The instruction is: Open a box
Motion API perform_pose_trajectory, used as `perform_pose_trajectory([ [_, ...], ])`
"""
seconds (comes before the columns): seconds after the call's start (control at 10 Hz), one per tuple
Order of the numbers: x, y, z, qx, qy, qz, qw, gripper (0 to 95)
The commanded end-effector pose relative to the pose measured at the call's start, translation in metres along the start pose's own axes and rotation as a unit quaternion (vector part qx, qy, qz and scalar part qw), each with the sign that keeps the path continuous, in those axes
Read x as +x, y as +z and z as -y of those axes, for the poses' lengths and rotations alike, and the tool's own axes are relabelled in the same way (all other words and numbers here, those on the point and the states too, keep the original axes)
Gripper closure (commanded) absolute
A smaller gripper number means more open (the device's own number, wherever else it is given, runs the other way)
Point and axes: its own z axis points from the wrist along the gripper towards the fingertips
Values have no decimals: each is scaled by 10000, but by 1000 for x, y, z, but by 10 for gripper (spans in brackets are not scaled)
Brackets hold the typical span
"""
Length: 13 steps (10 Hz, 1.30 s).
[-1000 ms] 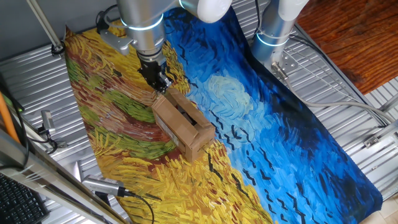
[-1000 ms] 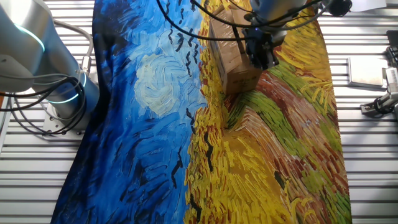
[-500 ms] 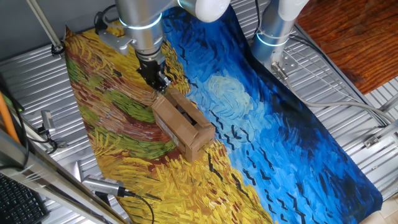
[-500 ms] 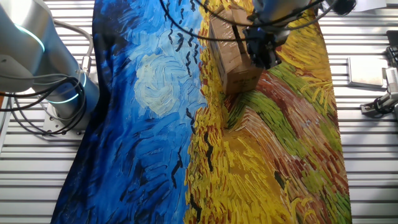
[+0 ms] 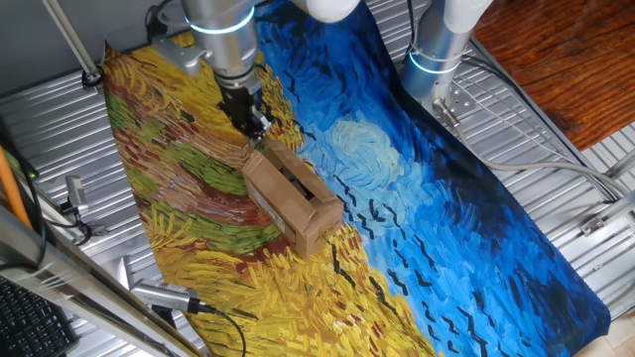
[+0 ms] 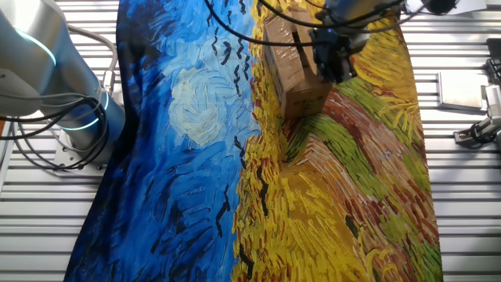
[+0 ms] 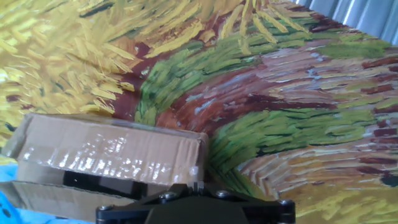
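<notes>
The brown cardboard box (image 5: 294, 198) lies on the painted cloth, its long top flaps slightly apart with a dark slot between them. It also shows in the other fixed view (image 6: 290, 66) and at the lower left of the hand view (image 7: 106, 152), with glossy tape on one flap. My gripper (image 5: 258, 129) hangs just above the box's far end, fingers together and holding nothing. It shows over the box's right side in the other fixed view (image 6: 332, 70). In the hand view the gripper's wide black base shows, at the box's corner.
The painted cloth (image 5: 417, 228) covers a ribbed metal table. An arm base (image 5: 437, 50) stands at the back right and shows in the other fixed view (image 6: 70, 102). Loose tools (image 5: 164, 297) lie at the left edge, and metal parts (image 6: 477, 129) at the right.
My gripper has risen a little. The box has not moved.
</notes>
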Motion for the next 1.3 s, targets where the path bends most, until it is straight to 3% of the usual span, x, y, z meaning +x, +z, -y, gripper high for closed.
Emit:
perform_pose_trajectory([
  [0.1,-2,9,-9,8,106,6,9999,950],
  [0.4,-4,20,-24,27,239,17,9997,950],
  [0.8,13,33,-35,28,295,44,9996,950],
  [1.3,40,27,-51,-43,306,15,9995,950],
])
